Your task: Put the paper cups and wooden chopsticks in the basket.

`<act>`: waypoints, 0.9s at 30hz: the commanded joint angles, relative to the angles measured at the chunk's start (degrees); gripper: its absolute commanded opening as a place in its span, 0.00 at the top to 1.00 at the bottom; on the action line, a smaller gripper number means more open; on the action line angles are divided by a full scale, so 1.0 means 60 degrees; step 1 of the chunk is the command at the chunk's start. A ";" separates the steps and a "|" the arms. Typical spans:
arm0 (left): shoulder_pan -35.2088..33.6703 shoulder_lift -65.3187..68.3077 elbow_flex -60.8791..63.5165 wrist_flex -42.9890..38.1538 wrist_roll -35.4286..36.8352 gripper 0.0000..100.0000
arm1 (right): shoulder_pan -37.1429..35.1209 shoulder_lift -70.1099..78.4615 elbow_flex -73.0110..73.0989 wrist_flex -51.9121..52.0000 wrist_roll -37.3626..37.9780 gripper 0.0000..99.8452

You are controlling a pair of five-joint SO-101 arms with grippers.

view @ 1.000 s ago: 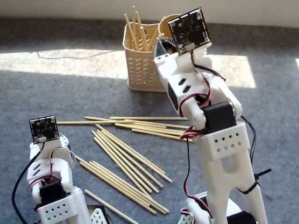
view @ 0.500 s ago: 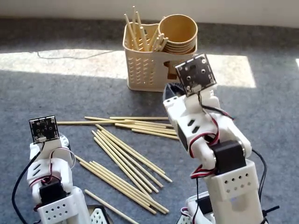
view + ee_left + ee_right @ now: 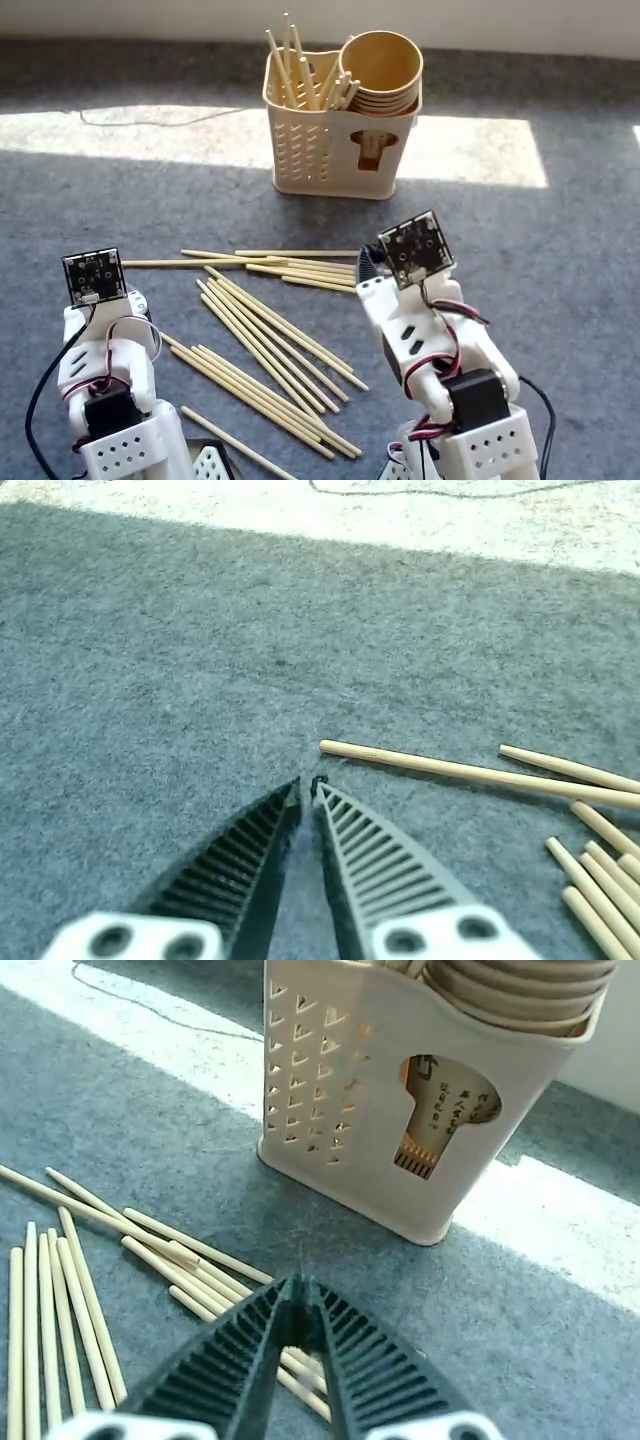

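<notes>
High view. The basket stands upright at upper centre of the frame on the grey, carpet-covered desk. A nested stack of paper cups fills its right-hand side, and several upright chopsticks lean in its left-hand side. The loose chopsticks lie flat in the middle of the frame, well apart from the basket. Some form a roughly horizontal group, and the others fan diagonally toward the lower centre. The left arm occupies the lower left and the right arm the lower right. A thin cable crosses the sunlit band at upper left.

Left wrist view. The left end effector has its jaws pressed together apart from a hairline gap and grips nothing. Its tips sit over bare carpet, just beside the end of a single chopstick.

Right wrist view. The right end effector is pressed together and empty, above the ends of the horizontal group, and it points toward the basket.
</notes>
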 commanded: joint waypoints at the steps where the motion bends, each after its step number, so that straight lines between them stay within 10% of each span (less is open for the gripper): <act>1: 0.0168 -0.0110 -0.0081 -0.0147 -0.0073 0.96 | 0.0110 -0.0916 0.0593 -0.0300 -0.0059 0.99; 19: 0.0154 -0.0095 -0.0286 -0.0132 -0.0073 0.96 | 0.2059 -0.4051 0.3846 -0.0256 -0.0205 0.99; 27: 0.0168 -0.0095 -0.1018 0.0293 -0.0073 0.96 | 0.3172 -0.4081 0.5223 0.0154 -0.2198 0.99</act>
